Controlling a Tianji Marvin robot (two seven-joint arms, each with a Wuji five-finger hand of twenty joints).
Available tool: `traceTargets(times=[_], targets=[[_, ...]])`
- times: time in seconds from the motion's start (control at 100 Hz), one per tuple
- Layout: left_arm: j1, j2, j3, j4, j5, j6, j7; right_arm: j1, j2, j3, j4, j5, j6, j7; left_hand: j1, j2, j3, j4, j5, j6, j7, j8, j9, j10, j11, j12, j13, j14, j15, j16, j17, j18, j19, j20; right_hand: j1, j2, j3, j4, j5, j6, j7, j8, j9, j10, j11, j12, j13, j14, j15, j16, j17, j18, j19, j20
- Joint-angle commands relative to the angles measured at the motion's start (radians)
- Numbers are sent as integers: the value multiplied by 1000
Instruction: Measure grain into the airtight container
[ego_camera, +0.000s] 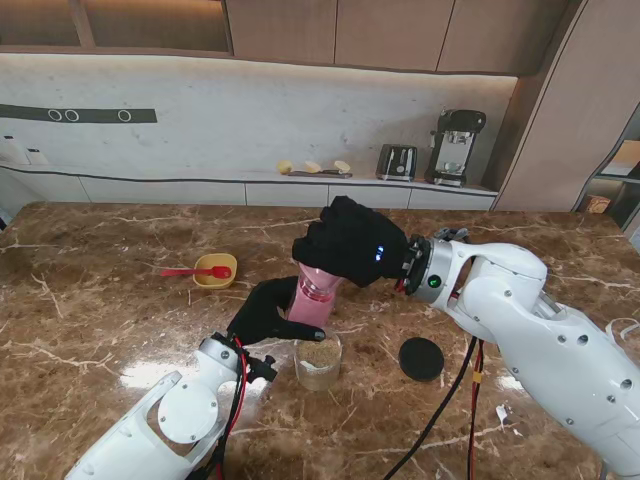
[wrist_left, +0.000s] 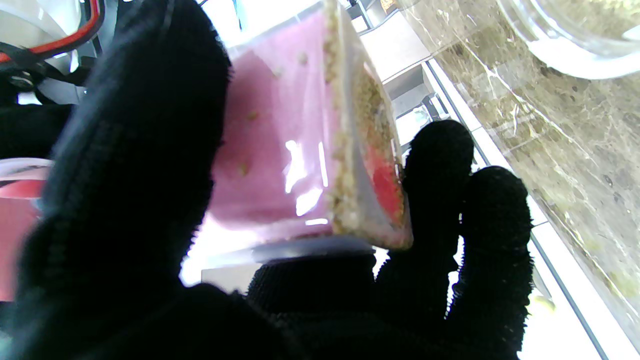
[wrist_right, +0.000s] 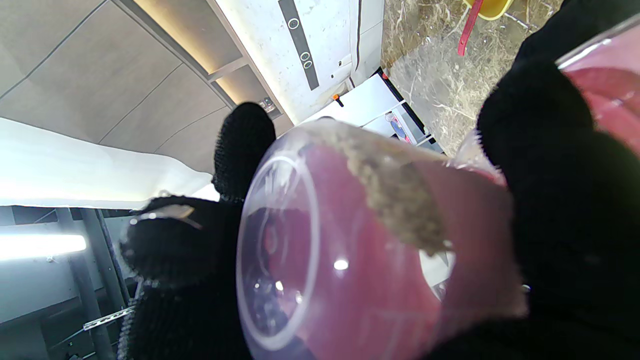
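Nearest me, glass jar (ego_camera: 318, 362) part-filled with grain, left hand (ego_camera: 268, 310) wrapped round pink container (ego_camera: 308, 305) just behind, right hand (ego_camera: 350, 240) clasping tilted measuring cup (ego_camera: 318, 285) above: likely spillage onto marble counter (ego_camera: 120, 320) through misaligned rims.

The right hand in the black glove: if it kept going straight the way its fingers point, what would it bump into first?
Likely nothing close by. The right hand points leftward and slightly away from me, gripping a tipped clear cup over the pink container that the left hand holds. Depth is unclear.
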Motion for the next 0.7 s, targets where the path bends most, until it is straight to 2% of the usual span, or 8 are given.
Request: traceTargets(times=[0.0,0.14,0.35,0.48,0.55,0.6,0.64,0.69], targets=[[3,-5,-1,-4,1,1,6,-2,3,-2,2,-1,-5,2,220,410,521,10,233,-310,306,83,136,-136,138,81,53,-61,58,3,9,-14,60,13,172,162,248,-18,70,-120,21,7,-8,-16,-12,2,33,-216,123,63,-8,-202,22,28],[1,-6,0,-3,0,-1,6,4,6,-7,3,-6,-12,-5,221,410,521,11,232,-307,305,83,136,-134,138,81,53,-61,58,3,7,-14,60,13,184,165,251,-22,73,-129,20,5,-8,-20,-18,5,27,-220,116,61,-13,-201,19,30],[1,-5,-1,-3,0,-1,4,1,1,-3,10,19,-27,11,221,409,521,10,232,-306,305,83,135,-133,137,82,53,-61,58,3,6,-14,60,14,72,198,216,-21,62,-117,15,1,-28,-18,0,-7,22,-214,120,66,-23,-202,20,43],[2,-5,-1,-3,1,-1,4,5,2,-6,8,16,-31,14,221,410,521,11,232,-309,305,83,135,-136,137,82,51,-61,57,3,7,-15,60,14,212,177,278,-17,61,-130,6,-11,-25,-25,-25,1,-1,-219,90,59,-45,-196,-1,49],[1,-5,-1,-2,1,-1,4,8,1,-8,9,19,-35,17,222,410,521,11,232,-306,305,83,134,-133,137,82,49,-61,57,3,4,-15,59,13,231,187,280,-20,56,-131,1,-18,-26,-27,-43,14,-12,-217,73,57,-56,-191,-10,55],[1,-5,-2,-2,1,-2,4,10,2,-9,10,19,-36,17,221,409,521,11,233,-308,306,83,134,-135,137,82,49,-62,57,3,6,-17,59,13,197,190,268,-23,49,-126,-4,-24,-31,-27,-46,18,-16,-216,66,56,-61,-190,-14,57],[1,-5,-2,-2,1,-2,4,11,1,-9,11,22,-39,16,221,409,521,11,233,-308,306,83,135,-136,137,82,49,-63,58,3,6,-17,59,13,109,217,232,-23,41,-120,-7,-30,-45,-26,-34,13,-17,-215,63,58,-63,-190,-17,62],[1,-5,-2,-2,1,-2,3,10,0,-8,13,29,-43,17,220,408,521,11,233,-308,306,83,135,-136,137,81,50,-62,58,3,6,-16,59,13,-1,239,193,-11,41,-103,-18,-34,-66,-25,9,-64,-23,-208,66,69,-70,-191,-18,77]])
